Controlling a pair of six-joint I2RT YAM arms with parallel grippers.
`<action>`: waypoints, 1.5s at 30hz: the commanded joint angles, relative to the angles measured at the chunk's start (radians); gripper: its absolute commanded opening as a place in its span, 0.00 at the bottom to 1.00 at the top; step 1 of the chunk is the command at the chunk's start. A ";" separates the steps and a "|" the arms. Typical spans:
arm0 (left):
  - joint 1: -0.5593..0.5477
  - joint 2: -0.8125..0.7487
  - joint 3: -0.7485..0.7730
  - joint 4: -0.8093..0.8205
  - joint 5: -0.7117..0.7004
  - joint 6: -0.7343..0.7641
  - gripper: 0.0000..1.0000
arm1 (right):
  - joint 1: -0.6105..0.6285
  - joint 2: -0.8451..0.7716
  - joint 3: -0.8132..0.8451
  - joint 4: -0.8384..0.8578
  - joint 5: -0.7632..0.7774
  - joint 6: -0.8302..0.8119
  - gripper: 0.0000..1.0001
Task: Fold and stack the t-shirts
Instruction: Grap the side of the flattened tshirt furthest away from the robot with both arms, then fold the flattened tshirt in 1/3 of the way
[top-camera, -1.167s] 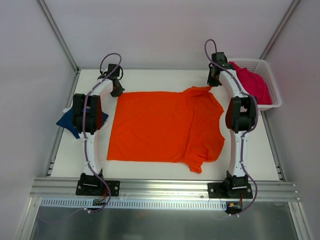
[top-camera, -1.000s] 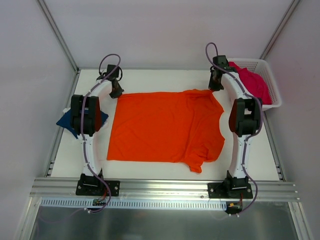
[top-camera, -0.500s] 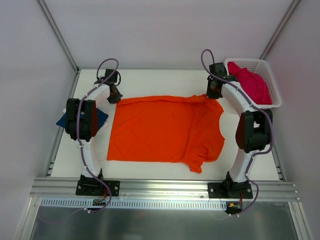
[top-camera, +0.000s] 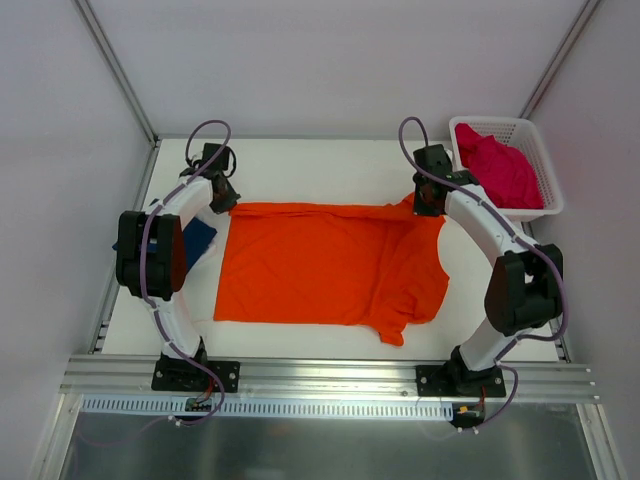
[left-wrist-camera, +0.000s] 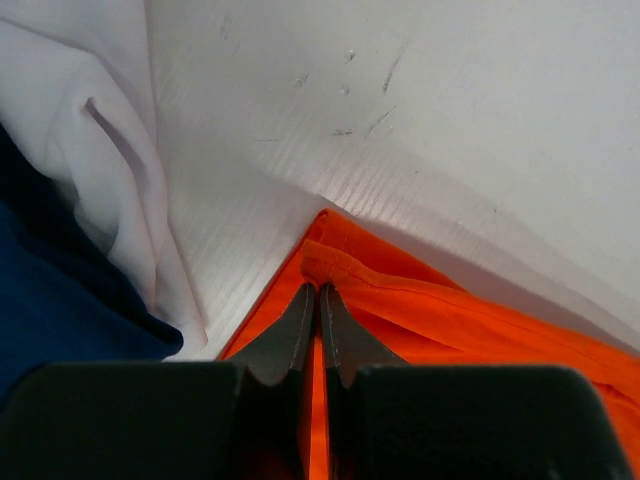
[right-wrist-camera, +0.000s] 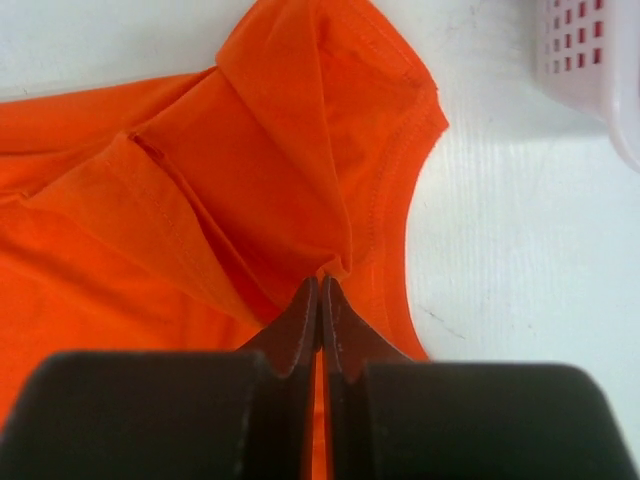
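The orange t-shirt (top-camera: 330, 265) is laid mid-way across the table (top-camera: 320, 160), and its far corners are pinched by the left gripper (left-wrist-camera: 318, 290) and the right gripper (right-wrist-camera: 320, 285). Folding is judged barely begun. The navy t-shirt (top-camera: 198, 236) is seen at the left edge, and the magenta t-shirt (top-camera: 500, 168) is left in the basket (top-camera: 549, 206).

**Legible markings: none found**

No text, label, brand, number or sign can be read in any view. The orange t-shirt (top-camera: 320, 265) and the white basket (top-camera: 548, 190) present plain, unmarked surfaces where they are visible.
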 joint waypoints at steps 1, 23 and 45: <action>0.005 -0.078 -0.011 0.024 -0.018 -0.001 0.00 | 0.006 -0.104 -0.016 -0.031 0.054 0.019 0.01; 0.005 -0.067 -0.110 0.038 0.001 0.028 0.00 | 0.034 -0.254 -0.139 -0.120 0.093 0.050 0.01; -0.064 -0.317 -0.224 0.041 -0.075 0.022 0.96 | 0.172 -0.432 -0.342 -0.131 0.245 0.168 0.89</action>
